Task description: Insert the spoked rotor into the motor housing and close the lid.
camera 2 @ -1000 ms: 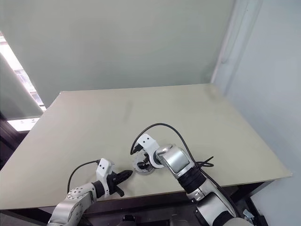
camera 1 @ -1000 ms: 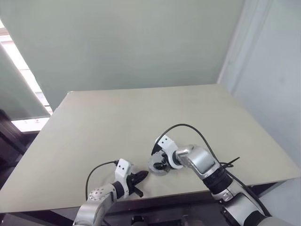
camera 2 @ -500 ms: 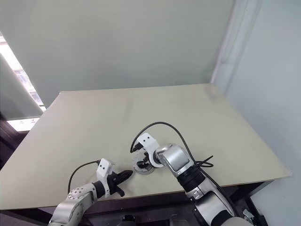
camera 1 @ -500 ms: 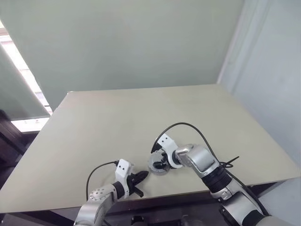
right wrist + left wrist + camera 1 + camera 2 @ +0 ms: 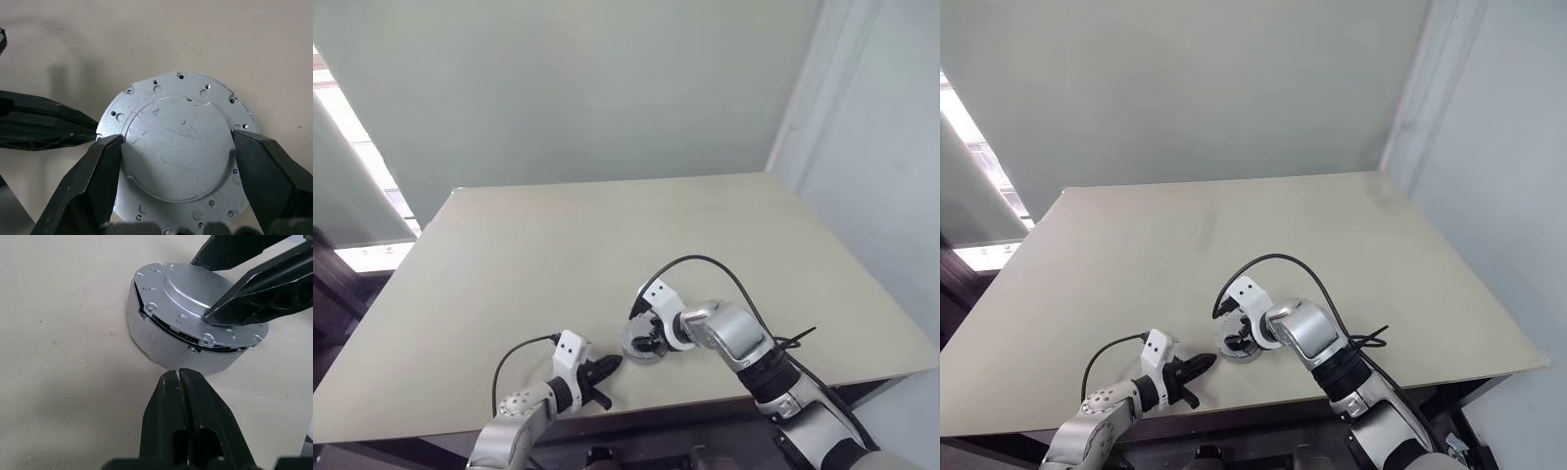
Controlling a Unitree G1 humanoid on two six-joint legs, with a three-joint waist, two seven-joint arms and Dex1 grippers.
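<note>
our right gripper [image 5: 176, 147] has its jaws spread wide across the lid [image 5: 178, 152], one fingertip [image 5: 110, 147] touching each side of the raised round centre. the lid is a silvery disc with small holes round its rim, and it sits on top of the housing [image 5: 161, 345], a short grey drum standing on the table [image 5: 558, 255]; a thin dark gap shows between lid and housing on the side facing our left wrist. our left gripper [image 5: 178, 377] has its jaws pressed together on nothing, the tips low over the table, just beside the housing wall at the lid's edge. the housing stands near the table's front edge, between our two arms. we cannot tell where the rotor is.
</note>
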